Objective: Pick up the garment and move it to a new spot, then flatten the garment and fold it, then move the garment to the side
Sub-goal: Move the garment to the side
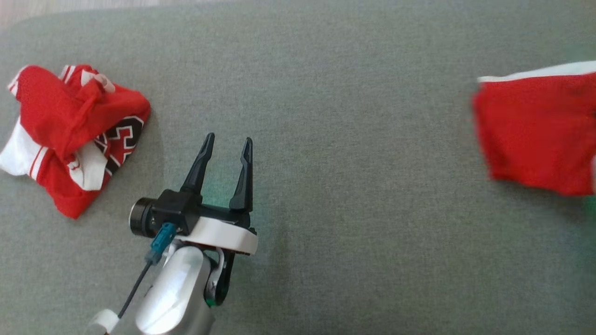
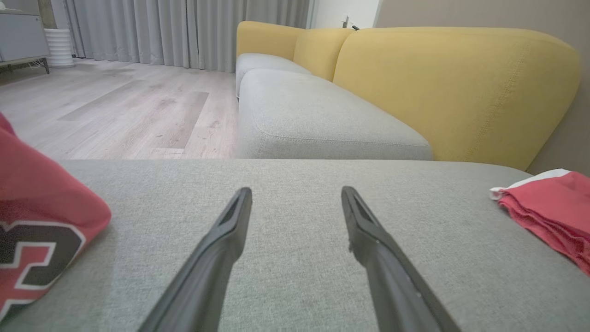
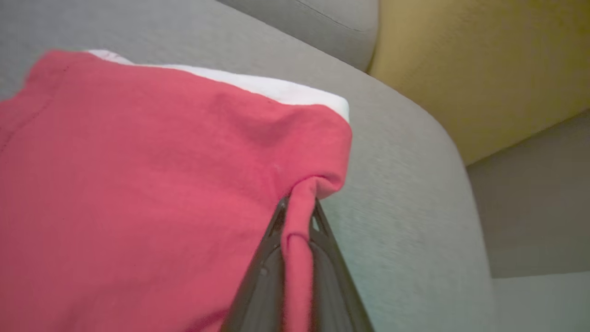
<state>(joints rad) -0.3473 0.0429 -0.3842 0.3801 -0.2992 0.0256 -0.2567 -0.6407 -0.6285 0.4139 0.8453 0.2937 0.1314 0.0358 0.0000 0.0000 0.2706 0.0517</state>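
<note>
A red garment [image 1: 535,125] with a white edge lies at the right side of the grey cushion [image 1: 326,139], blurred in the head view. In the right wrist view my right gripper [image 3: 297,205] is shut on a pinched fold at this garment's [image 3: 138,184] corner. The left wrist view has its edge [image 2: 548,207] far to the right. My left gripper [image 1: 229,138] hovers open over bare cushion near the middle, nothing between its fingers [image 2: 230,230]. A second red and white garment [image 1: 70,125] with black lettering lies crumpled at the left.
The crumpled garment [image 2: 37,216] sits just left of my left gripper [image 2: 296,191]. Beyond the cushion's far edge are a grey and yellow sofa [image 2: 415,83], wooden floor [image 2: 129,106] and curtains [image 2: 184,27]. The cushion's rounded corner [image 3: 428,152] lies just beyond the held fold.
</note>
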